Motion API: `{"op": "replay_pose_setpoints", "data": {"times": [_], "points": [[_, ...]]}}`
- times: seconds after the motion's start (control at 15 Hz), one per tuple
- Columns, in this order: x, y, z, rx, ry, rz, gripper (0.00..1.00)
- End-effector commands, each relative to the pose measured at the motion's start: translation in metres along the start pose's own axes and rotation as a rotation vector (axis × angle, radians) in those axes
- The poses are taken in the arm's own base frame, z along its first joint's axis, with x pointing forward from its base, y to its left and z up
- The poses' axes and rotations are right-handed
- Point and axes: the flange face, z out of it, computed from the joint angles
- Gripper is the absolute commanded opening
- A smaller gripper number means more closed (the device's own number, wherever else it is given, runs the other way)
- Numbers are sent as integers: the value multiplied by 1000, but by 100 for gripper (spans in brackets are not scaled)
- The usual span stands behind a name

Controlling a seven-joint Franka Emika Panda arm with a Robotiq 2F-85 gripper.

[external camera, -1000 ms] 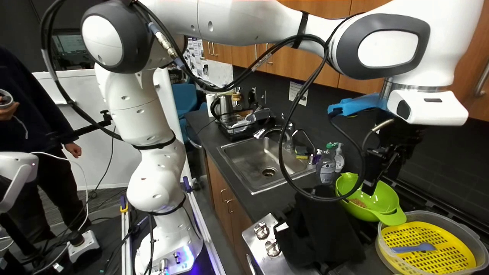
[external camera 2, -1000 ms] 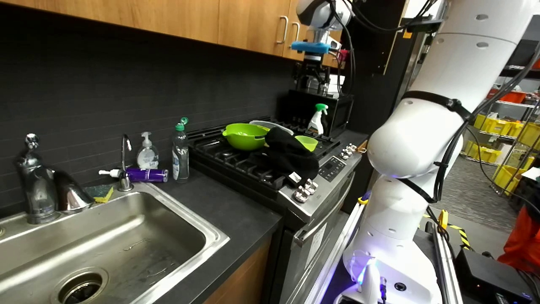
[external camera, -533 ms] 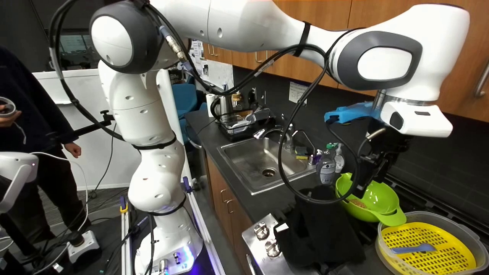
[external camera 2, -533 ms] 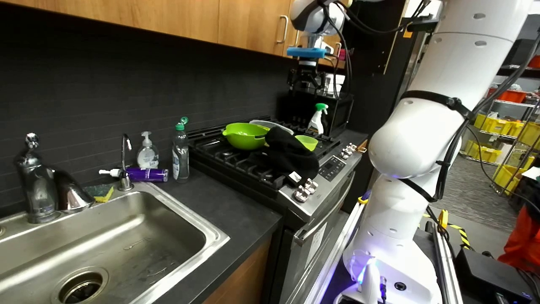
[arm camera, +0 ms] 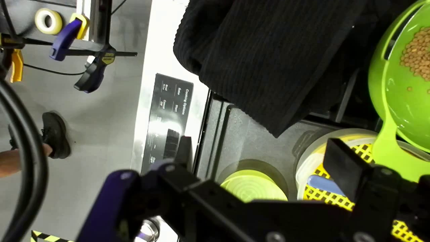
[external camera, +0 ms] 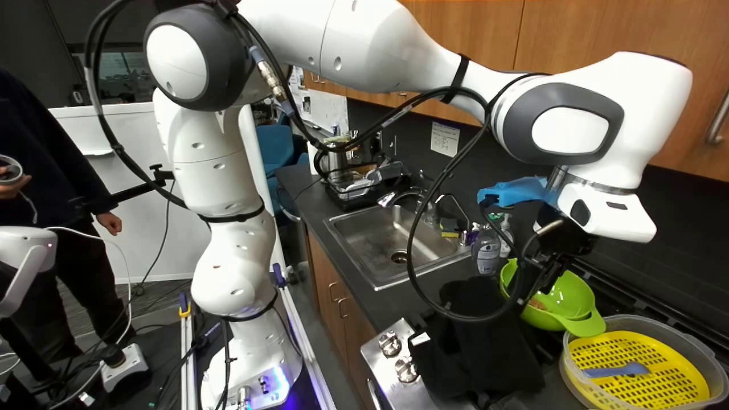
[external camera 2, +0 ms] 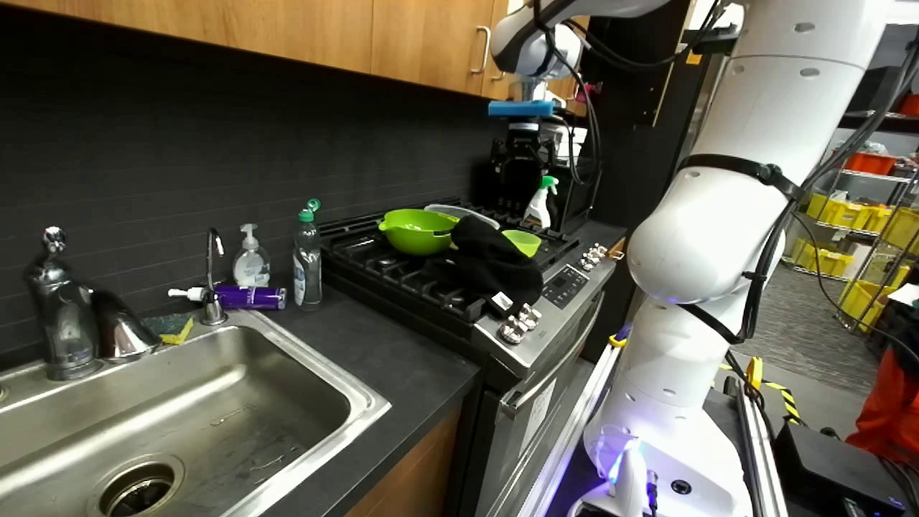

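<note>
Wrist view, L to R: floor w/ clamps [arm camera: 65, 38] far left, shoe [arm camera: 55, 134] nearer. Then the front edge of the stove [arm camera: 255, 134], w/ ctrl panel [arm camera: 171, 114]. Towel [arm camera: 268, 57], far middle, laps over that edge, its corner pointing near. Gripper [arm camera: 259, 148] hangs above stove, fingers spread wide, nothing held; an exterior view shows height btwn it & the stove. A strip of grey top runs btwn towel corner & small bowl [arm camera: 253, 188], which sits nearer. Only a narrow gap from there to the rim of the tub [arm camera: 309, 158], right. In it: strainer [arm camera: 315, 195] w/ blue utensil [arm camera: 324, 185], partly hidden by a finger. Far right: big bowl [arm camera: 378, 84] w/ brown grains [arm camera: 418, 53]; handle reaches over tub rim.
</note>
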Motion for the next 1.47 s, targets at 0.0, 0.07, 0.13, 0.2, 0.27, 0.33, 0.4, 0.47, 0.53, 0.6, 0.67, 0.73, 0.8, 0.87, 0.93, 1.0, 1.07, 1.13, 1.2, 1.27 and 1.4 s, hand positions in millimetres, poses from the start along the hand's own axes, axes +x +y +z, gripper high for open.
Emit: {"op": "replay_pose_setpoints", "data": {"times": [0.0,0.07,0.13,0.2,0.27,0.33,0.4,0.47,0.53,0.6,0.67,0.73,0.8,0.87,0.93,1.0,1.07,1.13,1.2,1.27,1.4], "points": [[0,1,10,0,-6,-19,100],[1,-1,13,8,12,-20,100],[1,-4,15,19,26,-26,100],[2,-6,17,30,45,-33,100],[2,-9,20,44,73,-47,100],[4,-11,21,60,90,-56,100],[6,-13,23,76,104,-66,100],[8,-15,26,88,115,-72,100],[9,-16,29,100,128,-79,100],[11,-18,32,108,137,-81,100],[12,-20,36,115,146,-81,100],[13,-21,39,122,153,-83,100],[15,-23,43,124,162,-82,100],[16,-25,47,127,168,-85,100],[17,-27,50,129,174,-87,100],[19,-30,54,129,182,-86,100],[21,-33,55,130,191,-83,100],[24,-37,56,130,208,-81,100],[27,-41,57,132,221,-80,100],[29,-46,56,134,242,-80,100],[33,-54,55,140,268,-88,100]]}}
